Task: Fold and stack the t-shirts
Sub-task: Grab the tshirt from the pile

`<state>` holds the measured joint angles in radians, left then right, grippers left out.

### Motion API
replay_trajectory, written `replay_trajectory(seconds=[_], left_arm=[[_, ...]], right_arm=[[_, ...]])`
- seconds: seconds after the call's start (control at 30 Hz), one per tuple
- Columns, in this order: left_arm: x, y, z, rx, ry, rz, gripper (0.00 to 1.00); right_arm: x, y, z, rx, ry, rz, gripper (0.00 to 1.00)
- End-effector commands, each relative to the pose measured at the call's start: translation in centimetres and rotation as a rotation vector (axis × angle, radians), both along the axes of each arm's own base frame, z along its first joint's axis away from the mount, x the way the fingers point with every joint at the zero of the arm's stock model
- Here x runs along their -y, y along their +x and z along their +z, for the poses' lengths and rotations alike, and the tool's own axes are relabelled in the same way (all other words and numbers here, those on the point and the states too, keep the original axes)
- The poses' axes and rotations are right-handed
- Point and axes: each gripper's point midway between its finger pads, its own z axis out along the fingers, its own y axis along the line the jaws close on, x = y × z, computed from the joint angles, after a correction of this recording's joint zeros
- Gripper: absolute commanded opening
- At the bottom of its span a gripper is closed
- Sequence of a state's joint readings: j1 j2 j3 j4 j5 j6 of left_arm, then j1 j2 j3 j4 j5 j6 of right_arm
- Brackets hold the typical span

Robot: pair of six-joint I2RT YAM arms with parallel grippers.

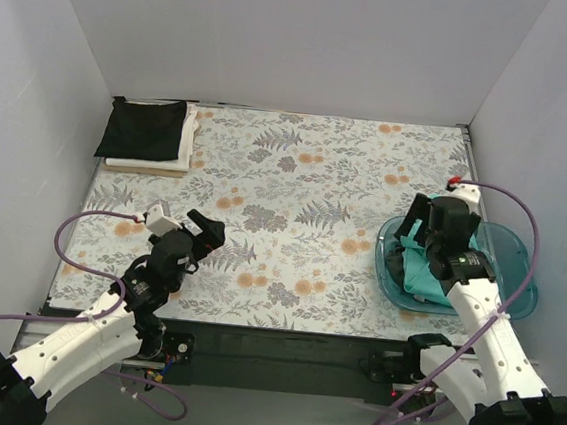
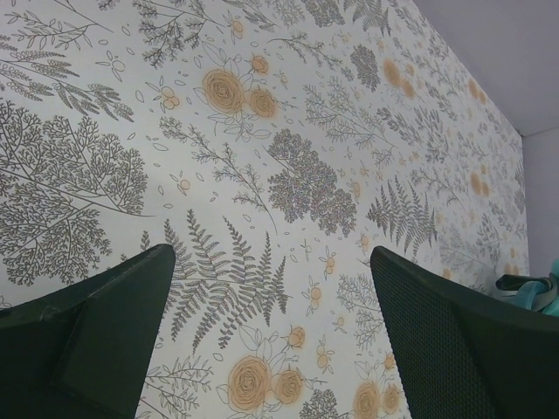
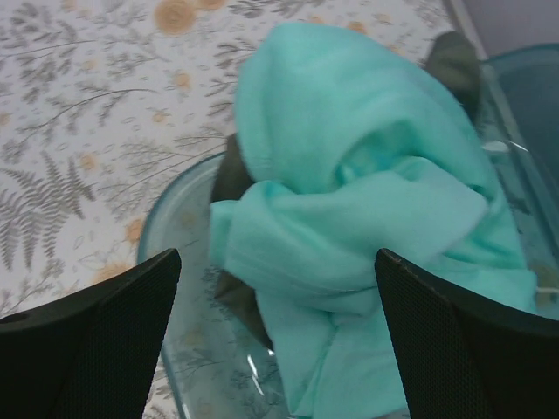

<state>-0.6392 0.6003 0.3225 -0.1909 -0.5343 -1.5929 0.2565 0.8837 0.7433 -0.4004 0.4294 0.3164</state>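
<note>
The right claw [image 3: 278, 257] hangs over the blue tray [image 1: 515, 267] at the right side of the table. Its two fingers [image 3: 96, 332] stand wide apart, so it is released, with nothing held between them. Directly under it lies the teal t-shirt [image 3: 349, 218], crumpled into a loose bundle inside the tray. A dark grey t-shirt [image 3: 234, 175] shows under the teal cloth at the left side of the bundle, and again at the far corner. How much of it is buried I cannot tell from these views. In the top view this claw is above the left part of the tray, and the teal cloth reaches from there toward the near rim.

The left claw [image 2: 272, 257] is released too. Its fingers are far apart, and only the flowered tablecloth [image 2: 262, 131] is seen between them. It is over the near left part of the table, well apart from the tray and from the folded shirts. In the left wrist view a small piece of teal cloth shows at the right edge.

In the far left corner the black t-shirt [image 1: 146, 129] lies folded flat on top of the white t-shirt [image 1: 152, 165], which is also folded. The white one shows only as a pale border along the near edge and the right edge of the black one. The two shirts touch and make a low stack with a beige folded layer under them on the tablecloth, close to the left wall and the back wall.
</note>
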Motion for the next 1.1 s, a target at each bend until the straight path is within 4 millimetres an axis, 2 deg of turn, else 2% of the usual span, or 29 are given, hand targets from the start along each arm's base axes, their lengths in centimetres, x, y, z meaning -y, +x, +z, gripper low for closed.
replay_trajectory(seconds=[0.0,0.07,0.13,0.2,0.3,0.4,0.43,0.5,0.53,0.6,0.63,0.73,0.77,0.87,0.9,0.97,1.0,1.07], left_arm=[[0.2,0.1,1.2,0.029,-0.008,-0.009,0.94],[0.1,0.2,1.3,0.030,-0.008,-0.004,0.94],[0.1,0.2,1.2,0.028,-0.007,-0.002,0.94],[0.3,0.2,1.1,0.024,-0.007,-0.009,0.95],[0.4,0.2,0.9,0.015,-0.003,-0.014,0.94],[0.5,0.3,0.7,0.003,0.008,-0.020,0.95],[0.6,0.3,0.6,0.001,0.010,-0.020,0.94],[0.5,0.3,0.5,-0.004,0.015,-0.017,0.94],[0.5,0.3,0.5,-0.004,0.013,-0.018,0.95],[0.6,0.3,0.5,-0.002,0.011,-0.021,0.94],[0.6,0.3,0.5,-0.003,0.012,-0.021,0.95],[0.7,0.3,0.5,-0.003,0.011,-0.024,0.95],[0.7,0.3,0.5,-0.003,0.011,-0.025,0.95],[0.6,0.3,0.4,-0.003,0.010,-0.018,0.95],[0.6,0.3,0.4,-0.002,0.010,-0.017,0.94],[0.7,0.3,0.4,-0.003,0.008,-0.021,0.94],[0.7,0.3,0.2,-0.007,0.010,-0.023,0.95],[0.7,0.4,0.2,-0.008,0.012,-0.025,0.94]], right_arm=[[5.4,-1.6,0.3,-0.049,-0.035,-0.248,0.98],[7.2,-1.7,-0.3,-0.068,-0.010,-0.312,0.98],[7.0,-1.6,-1.0,-0.093,0.029,-0.295,0.98],[7.8,-1.7,-1.8,-0.121,0.047,-0.324,0.98],[8.0,-1.7,-2.5,-0.142,0.047,-0.331,0.93],[7.7,-1.6,-3.1,-0.143,0.061,-0.319,0.72],[7.6,-1.5,-3.4,-0.141,0.065,-0.312,0.54],[7.3,-1.3,-3.3,-0.136,0.077,-0.288,0.36],[7.1,-1.1,-3.1,-0.129,0.078,-0.276,0.24],[7.0,-0.8,-2.2,-0.110,0.076,-0.253,0.12],[6.9,-0.7,-1.5,-0.087,0.078,-0.246,0.03],[6.8,0.0,1.4,-0.009,0.082,-0.227,0.01],[6.7,0.2,3.5,0.051,0.083,-0.218,0.01],[6.3,0.5,7.8,0.169,0.079,-0.168,0.01],[5.6,0.8,10.2,0.233,0.089,-0.127,0.01],[5.1,0.7,13.2,0.316,0.082,-0.079,0.02],[4.7,0.7,15.5,0.382,0.089,-0.053,0.02],[4.3,0.4,18.4,0.462,0.092,-0.026,0.01]])
